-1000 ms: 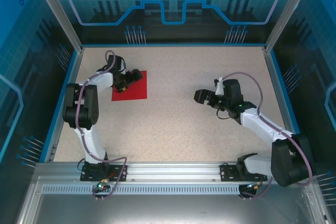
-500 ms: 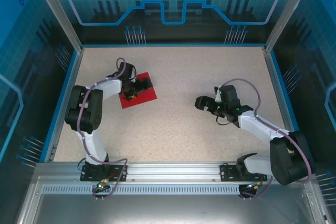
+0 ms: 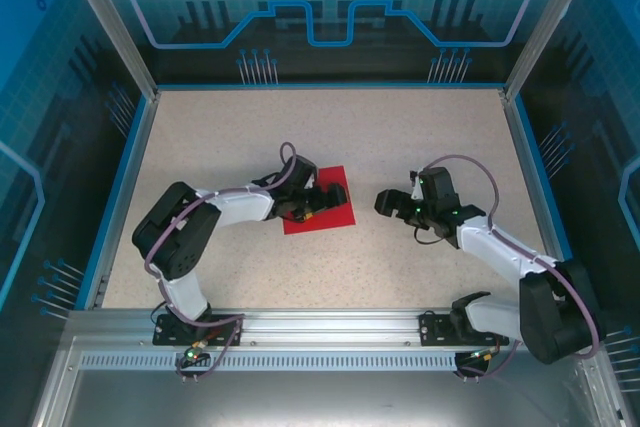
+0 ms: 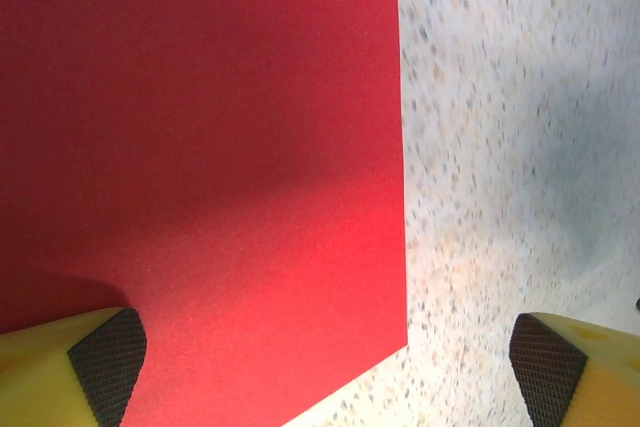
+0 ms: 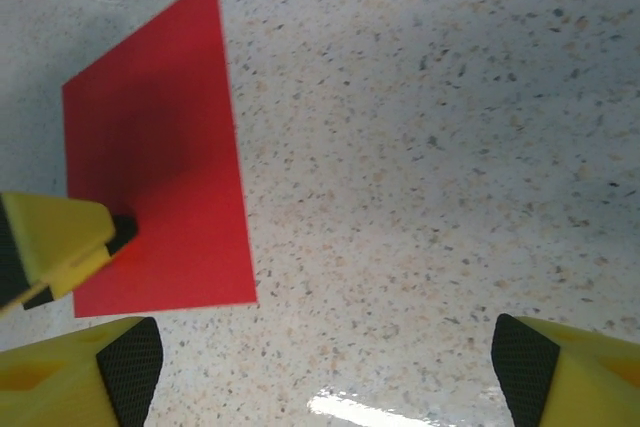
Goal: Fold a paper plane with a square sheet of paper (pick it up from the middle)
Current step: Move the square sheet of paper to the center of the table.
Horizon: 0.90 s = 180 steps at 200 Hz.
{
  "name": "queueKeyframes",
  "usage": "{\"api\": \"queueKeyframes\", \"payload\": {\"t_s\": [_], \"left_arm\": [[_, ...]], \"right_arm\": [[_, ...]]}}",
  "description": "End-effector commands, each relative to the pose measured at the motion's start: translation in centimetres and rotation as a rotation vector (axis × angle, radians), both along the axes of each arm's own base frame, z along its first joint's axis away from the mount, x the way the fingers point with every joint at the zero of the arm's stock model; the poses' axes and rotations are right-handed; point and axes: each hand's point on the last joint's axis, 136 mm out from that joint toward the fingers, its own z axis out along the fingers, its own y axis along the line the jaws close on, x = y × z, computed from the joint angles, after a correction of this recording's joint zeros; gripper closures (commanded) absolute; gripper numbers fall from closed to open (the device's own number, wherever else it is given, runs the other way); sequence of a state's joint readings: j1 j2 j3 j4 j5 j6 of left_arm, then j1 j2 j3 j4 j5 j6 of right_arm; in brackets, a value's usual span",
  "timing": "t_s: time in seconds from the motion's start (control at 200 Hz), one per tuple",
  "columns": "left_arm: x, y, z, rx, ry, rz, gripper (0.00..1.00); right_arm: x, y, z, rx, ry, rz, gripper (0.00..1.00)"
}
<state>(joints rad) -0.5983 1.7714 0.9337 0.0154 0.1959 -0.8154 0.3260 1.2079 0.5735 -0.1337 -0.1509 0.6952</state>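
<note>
Since the picture of a second ago, the square sheet of paper (image 5: 170,147) has travelled from the left rear of the table (image 3: 250,127) to near its middle, together with the left gripper (image 3: 333,199).
We see the left gripper spread wide, one fingertip (image 5: 118,230) resting on the sheet, so it grips nothing. The right gripper (image 3: 384,203), now nearer the sheet's right side, also stands wide apart and empty. The sheet is bright red, flat, unfolded and slightly turned.

square sheet of paper (image 3: 330,220) — red, flat, unfolded | table (image 3: 420,127) centre
</note>
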Motion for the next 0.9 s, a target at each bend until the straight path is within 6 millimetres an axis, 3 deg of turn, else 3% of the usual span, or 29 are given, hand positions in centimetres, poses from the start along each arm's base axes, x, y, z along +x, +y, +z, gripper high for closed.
{"api": "queueKeyframes", "payload": {"t_s": [0.0, 0.155, 0.265, 0.36, 0.37, 0.505, 0.64, 0.77, 0.895], "left_arm": [[-3.1, 2.2, -0.9, 0.085, 0.091, 0.023, 0.02], [-3.4, 4.0, 3.2, 0.101, -0.034, 0.048, 0.01], [-4.2, 6.8, 5.1, 0.154, -0.112, 0.099, 0.02], [-5.1, 9.5, 6.5, 0.207, -0.185, 0.149, 0.01], [-5.2, 9.8, 6.5, 0.213, -0.191, 0.155, 0.02], [-6.8, 12.5, 7.7, 0.22, -0.284, 0.205, 0.01], [-8.1, 13.3, 8.0, 0.189, -0.318, 0.2, 0.02], [-8.9, 13.8, 8.0, 0.176, -0.336, 0.195, 0.02], [-9.3, 13.7, 8.2, 0.162, -0.356, 0.173, 0.01]], "right_arm": [[-1.0, 1.7, 0.6, 0.019, -0.003, 0.079, 0.12], [-0.4, 4.5, 1.5, 0.017, -0.018, 0.152, 0.25], [0.7, 7.4, 1.6, 0.005, -0.003, 0.208, 0.31], [1.6, 10.4, 0.9, -0.014, 0.032, 0.264, 0.31], [2.0, 10.9, 1.5, -0.008, 0.021, 0.271, 0.31], [3.6, 14.0, -0.5, -0.08, 0.099, 0.297, 0.3], [4.7, 16.7, -2.5, -0.05, 0.159, 0.332, 0.32], [5.0, 16.9, -4.5, -0.07, 0.21, 0.331, 0.32], [3.7, 14.2, -7.3, -0.171, 0.279, 0.281, 0.33]]}}
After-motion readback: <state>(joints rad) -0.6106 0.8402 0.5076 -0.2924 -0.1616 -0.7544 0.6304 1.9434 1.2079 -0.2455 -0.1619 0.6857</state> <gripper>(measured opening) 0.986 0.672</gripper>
